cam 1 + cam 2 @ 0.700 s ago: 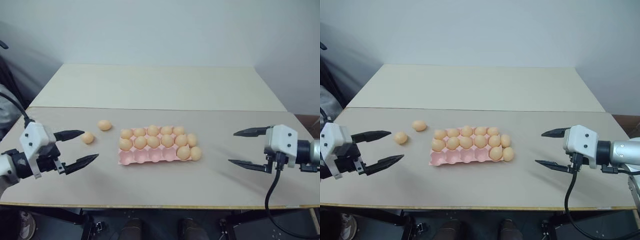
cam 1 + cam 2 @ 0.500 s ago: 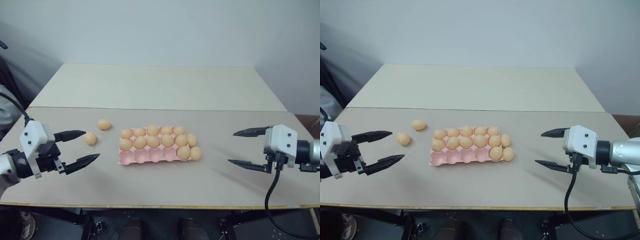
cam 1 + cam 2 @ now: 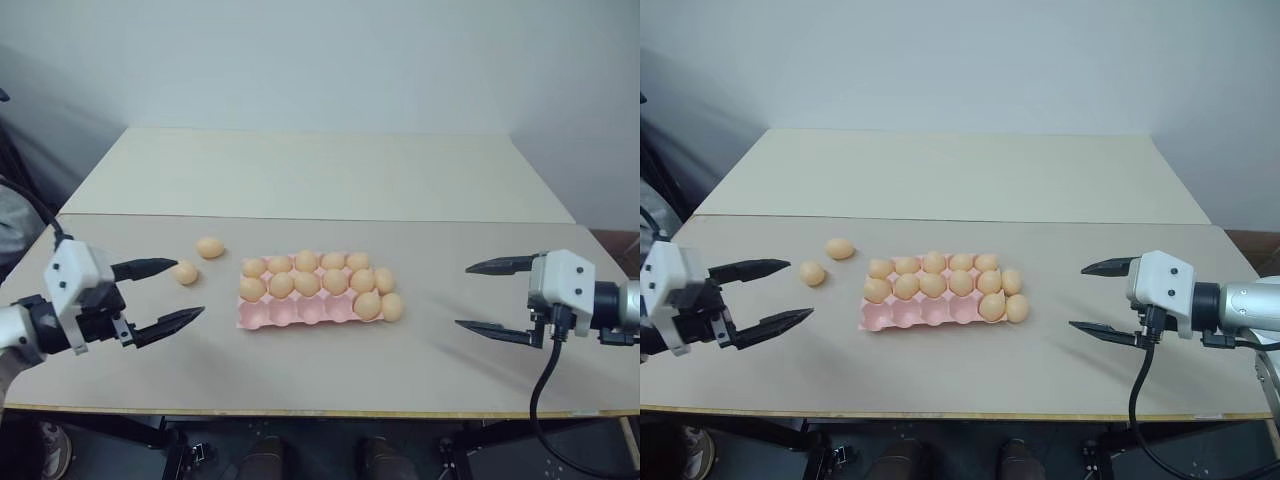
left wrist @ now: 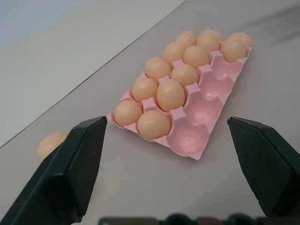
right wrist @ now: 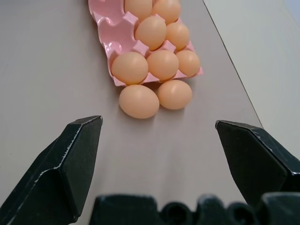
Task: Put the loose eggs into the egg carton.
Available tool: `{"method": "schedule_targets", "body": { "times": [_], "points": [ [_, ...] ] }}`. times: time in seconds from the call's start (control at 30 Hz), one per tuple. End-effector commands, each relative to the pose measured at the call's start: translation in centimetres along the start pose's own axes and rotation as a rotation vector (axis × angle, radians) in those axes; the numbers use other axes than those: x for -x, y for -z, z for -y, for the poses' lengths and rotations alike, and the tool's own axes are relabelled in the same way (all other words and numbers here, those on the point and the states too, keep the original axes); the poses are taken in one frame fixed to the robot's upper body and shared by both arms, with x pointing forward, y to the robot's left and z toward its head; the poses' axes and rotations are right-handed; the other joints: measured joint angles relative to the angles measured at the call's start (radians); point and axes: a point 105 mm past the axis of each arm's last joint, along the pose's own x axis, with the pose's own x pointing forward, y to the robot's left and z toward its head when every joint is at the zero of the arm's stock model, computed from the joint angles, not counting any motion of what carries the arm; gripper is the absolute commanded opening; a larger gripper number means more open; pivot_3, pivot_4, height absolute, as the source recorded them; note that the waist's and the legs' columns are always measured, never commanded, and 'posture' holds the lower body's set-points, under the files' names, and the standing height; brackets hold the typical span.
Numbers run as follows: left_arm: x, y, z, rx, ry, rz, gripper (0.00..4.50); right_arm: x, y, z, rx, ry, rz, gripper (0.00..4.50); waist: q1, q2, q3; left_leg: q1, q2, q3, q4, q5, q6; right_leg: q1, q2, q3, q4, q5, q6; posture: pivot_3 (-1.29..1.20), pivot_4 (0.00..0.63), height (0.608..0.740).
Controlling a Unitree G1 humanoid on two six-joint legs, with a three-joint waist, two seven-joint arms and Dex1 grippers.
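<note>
The pink egg carton (image 3: 290,313) lies mid-table with eggs in its two far rows and its right-end cup; the other cups of the near row are empty (image 4: 199,107). Two loose eggs (image 3: 184,272) (image 3: 209,248) rest on the table left of the carton. Two more loose eggs (image 5: 138,101) (image 5: 174,94) sit against its right end. My left gripper (image 3: 188,290) hovers open, just near and left of the closest loose egg (image 4: 49,143). My right gripper (image 3: 463,296) hangs open well to the right of the carton, holding nothing.
A second, paler table (image 3: 320,170) joins along the far side, with a seam running across behind the carton. The near table edge (image 3: 320,410) runs just below both grippers. A black cable (image 3: 540,390) hangs from the right wrist.
The loose egg closest to my left gripper has shifted slightly toward the carton, and the left gripper has edged the same way. The right arm and the carton have stayed put.
</note>
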Motion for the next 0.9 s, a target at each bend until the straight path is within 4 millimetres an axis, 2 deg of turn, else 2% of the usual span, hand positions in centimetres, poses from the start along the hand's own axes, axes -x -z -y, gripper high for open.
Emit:
{"method": "schedule_targets", "body": {
  "times": [0.03,0.27,0.5,0.77,0.9],
  "points": [
    [-0.8,-0.3,0.2,-0.032,0.048,0.006,4.48,-1.0,-0.7,-0.7,0.000,-0.024,0.049,4.50,0.000,0.000,0.000,0.000,0.000,0.000,0.000,0.000,0.000,0.000,0.000,0.000,0.000,0.000,0.000,0.00,0.150,0.740],
    [-2.5,-1.2,0.9,-0.038,0.126,0.051,4.48,-5.0,0.4,-1.8,-0.018,-0.080,0.084,4.50,-0.007,0.000,0.000,0.000,0.000,0.000,0.000,0.000,0.000,0.000,0.000,0.001,0.000,0.000,0.000,0.00,0.150,0.740],
    [-3.1,-1.0,1.9,-0.034,0.171,0.048,4.48,-8.0,1.8,-1.2,-0.017,-0.065,0.062,4.50,-0.004,0.000,0.000,0.000,0.000,0.000,0.000,0.000,0.000,0.000,0.001,0.001,0.000,0.000,0.000,0.00,0.150,0.740],
    [-3.2,-1.3,2.3,-0.027,0.184,0.071,4.48,-10.0,2.5,-0.5,-0.014,-0.056,0.046,4.50,-0.003,0.000,0.000,0.000,0.000,0.000,0.000,0.000,0.000,0.000,0.001,0.001,0.000,0.001,0.001,0.00,0.150,0.740],
    [-2.5,-2.3,3.2,0.011,0.259,0.134,4.48,-10.5,3.0,-0.4,-0.018,-0.063,0.030,4.50,-0.003,0.000,0.000,0.000,0.000,0.000,0.000,0.000,0.000,0.000,0.001,0.001,0.000,0.002,0.002,0.00,0.150,0.740]
  ]
}}
